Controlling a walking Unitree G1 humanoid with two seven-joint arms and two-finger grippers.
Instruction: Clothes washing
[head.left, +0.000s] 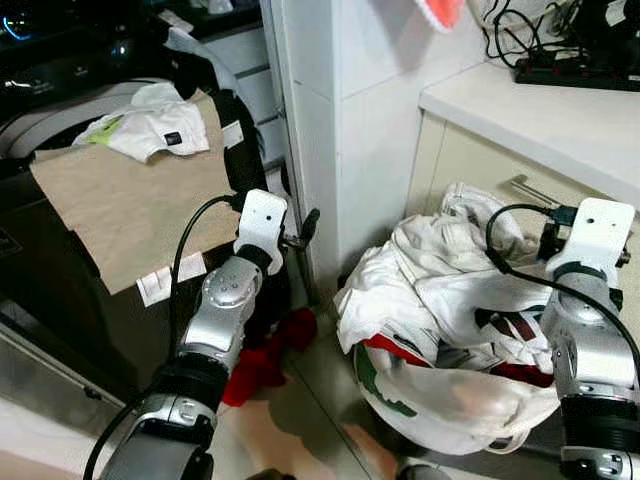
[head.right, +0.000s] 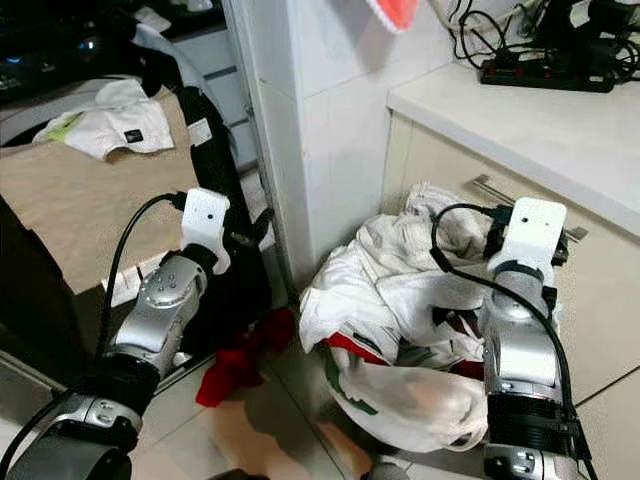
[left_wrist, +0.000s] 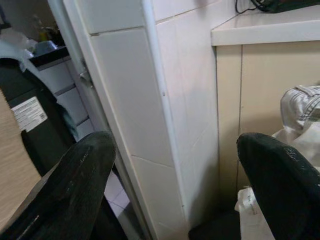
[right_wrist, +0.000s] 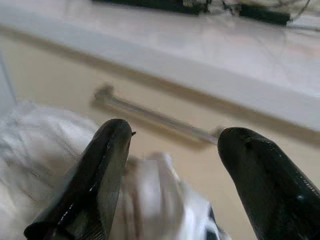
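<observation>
A white tiled wall column (head.left: 340, 130) stands in the middle of the scene, running down to the pale tiled floor (head.left: 300, 420). To its right is a white counter (head.left: 540, 115) over beige cabinet fronts, one with a thin metal bar handle (right_wrist: 150, 117). To the column's left sits a dark washing machine (head.left: 60, 330) with a beige cloth cover (head.left: 130, 215) spread over its top.

On the floor against the cabinet, a big heap of white laundry with red and green patches (head.left: 440, 300) spills out of a rounded white basket (head.left: 450, 405). A crumpled white garment with a small black label (head.left: 150, 125) lies on the beige cover, near the far edge. A red cloth (head.left: 265, 360) lies on the floor between the machine and the column's foot. A black power strip with tangled cables (head.left: 575, 65) rests at the back of the counter.

The left claw (left_wrist: 175, 185) hovers in front of the column's corner, its two black fingers spread wide apart with nothing between them. The right claw (right_wrist: 172, 175) is held just above the laundry heap, facing the cabinet handle, fingers likewise parted and empty.
</observation>
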